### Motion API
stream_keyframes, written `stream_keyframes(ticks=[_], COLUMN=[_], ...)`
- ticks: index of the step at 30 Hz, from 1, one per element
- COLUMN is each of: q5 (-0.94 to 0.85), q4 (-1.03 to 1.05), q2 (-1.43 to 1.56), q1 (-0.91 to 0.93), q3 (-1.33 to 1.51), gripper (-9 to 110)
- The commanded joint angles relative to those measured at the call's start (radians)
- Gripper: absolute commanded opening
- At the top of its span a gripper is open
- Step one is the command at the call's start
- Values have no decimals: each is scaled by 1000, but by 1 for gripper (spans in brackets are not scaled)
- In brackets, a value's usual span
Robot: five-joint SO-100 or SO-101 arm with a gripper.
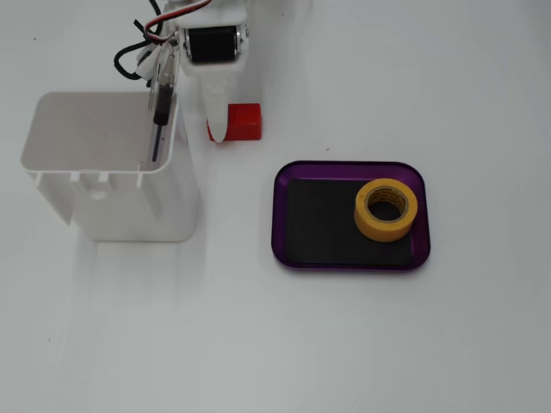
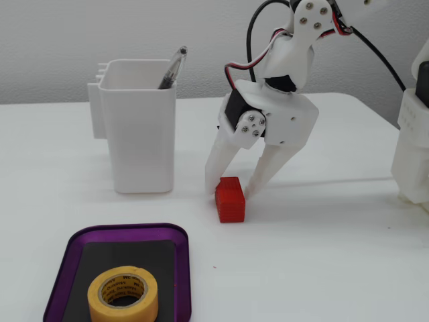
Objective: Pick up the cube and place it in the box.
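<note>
White table (image 2: 348, 268), pale grey wall (image 2: 100, 33)

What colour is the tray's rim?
Glossy purple, around a black base; the tray shows best in the fixed view from above.

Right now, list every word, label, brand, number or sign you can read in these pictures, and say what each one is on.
No text can be read for certain.
Yellow tape roll: small dark print on its inner core in a fixed view, too small and blurred to read.
Cube, purple box, white container and the arm's fingers: no lettering visible.
</note>
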Motion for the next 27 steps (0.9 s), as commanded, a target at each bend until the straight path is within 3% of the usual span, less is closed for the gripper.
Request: stream_keyframes(ticks=[1,6,15,23,27], q5=[-8,3,9,123,163], q4=[2,2,104,310,310], q2=[11,15,126,566,637], q1=[-2,-5,-21,-258,-350], q3=[0,0,-8,-12,-2], gripper=[13,-1,-1,-1,-1])
